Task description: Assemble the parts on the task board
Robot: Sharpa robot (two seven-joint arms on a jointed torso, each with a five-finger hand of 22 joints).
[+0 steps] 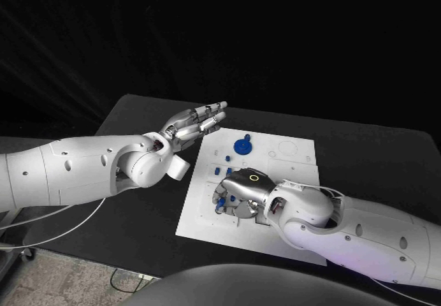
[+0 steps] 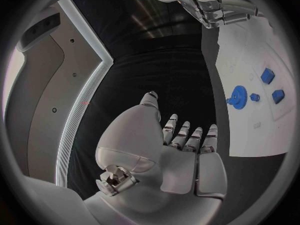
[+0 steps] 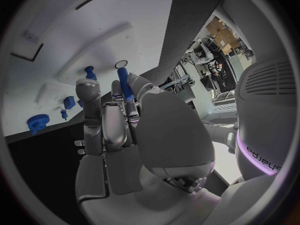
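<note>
Black tabletop (image 1: 137,229) carries the task board (image 1: 204,217); over it, right hand (image 1: 241,191) fingers (image 3: 128,102) pinch a blue peg (image 3: 124,83); left hand (image 1: 191,125) beside the board, fingers spread.

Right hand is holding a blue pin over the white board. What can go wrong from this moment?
1. The right hand holds the blue pin only near its fingertips, so it may slip or tilt before reaching a hole.
2. In the head view, that hand covers the near part of the board, so it might knock small blue parts beside it.

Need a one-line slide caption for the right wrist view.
Right hand holds a blue peg over the white task board, near a blue gear.
</note>
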